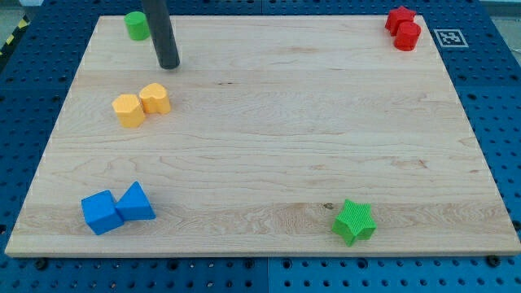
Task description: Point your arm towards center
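Near the desk's [269,236] top-left corner our tip [168,65] stood between the green cylinder [136,25] and two yellow blocks [142,104], touching neither. Having no hand, nothing was gripped. Its target, the bare centre, lay well apart, with blocks only near the edges.

Pale wood board [269,122] with fine straight grain and one small dark knot near its bottom edge — it lies on a blue pegboard bench [24,98] dotted with holes. Dark grey rod, my tip [168,67]. Green cylinder [136,25] top left; two red blocks [403,28] top right; two yellow blocks [141,104] left; two blue blocks [118,207] bottom left; green star [354,221] — ribbed
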Controlling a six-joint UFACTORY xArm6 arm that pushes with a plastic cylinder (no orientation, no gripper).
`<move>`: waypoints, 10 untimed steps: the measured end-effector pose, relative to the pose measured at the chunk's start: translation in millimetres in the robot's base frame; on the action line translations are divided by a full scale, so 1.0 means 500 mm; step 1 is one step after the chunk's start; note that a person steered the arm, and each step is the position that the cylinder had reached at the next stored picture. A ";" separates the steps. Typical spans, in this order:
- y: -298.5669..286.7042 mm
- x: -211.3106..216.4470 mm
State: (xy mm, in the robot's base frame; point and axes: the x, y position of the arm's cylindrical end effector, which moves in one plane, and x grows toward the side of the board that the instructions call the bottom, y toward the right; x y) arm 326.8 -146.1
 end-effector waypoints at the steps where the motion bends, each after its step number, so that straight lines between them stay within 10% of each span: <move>1: 0.081 0.056; 10: 0.438 0.228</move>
State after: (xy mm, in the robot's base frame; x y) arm 440.8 72.9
